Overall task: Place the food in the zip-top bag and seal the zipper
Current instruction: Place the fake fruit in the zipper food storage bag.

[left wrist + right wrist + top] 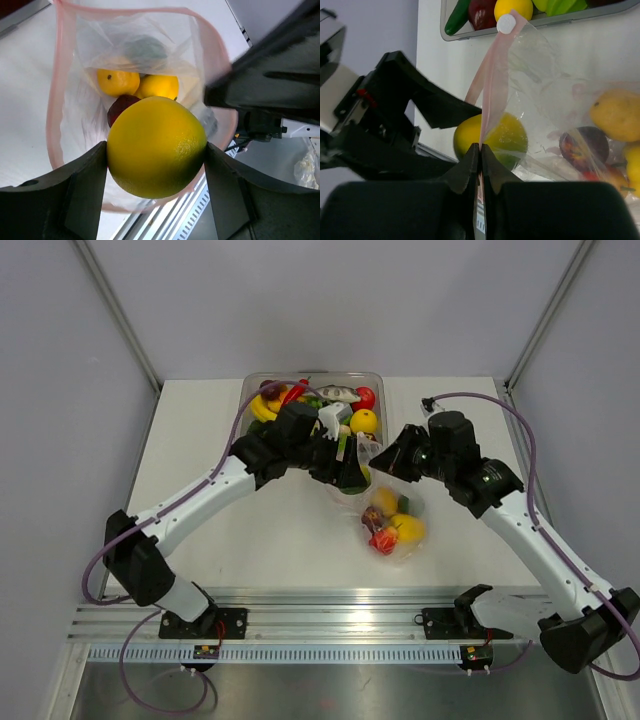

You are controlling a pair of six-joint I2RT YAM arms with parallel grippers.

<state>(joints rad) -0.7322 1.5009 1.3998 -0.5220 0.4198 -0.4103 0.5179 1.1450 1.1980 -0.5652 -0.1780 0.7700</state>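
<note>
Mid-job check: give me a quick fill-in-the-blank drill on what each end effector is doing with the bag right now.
1. The left end effector holds a round ___ fruit over the bag.
2. The right end effector is shut on the bag's pink ___.
3. The bag's mouth is ___.
4. More food lies in the grey ___ beyond the bag.

Missing words: yellow; zipper; open; tub.
</note>
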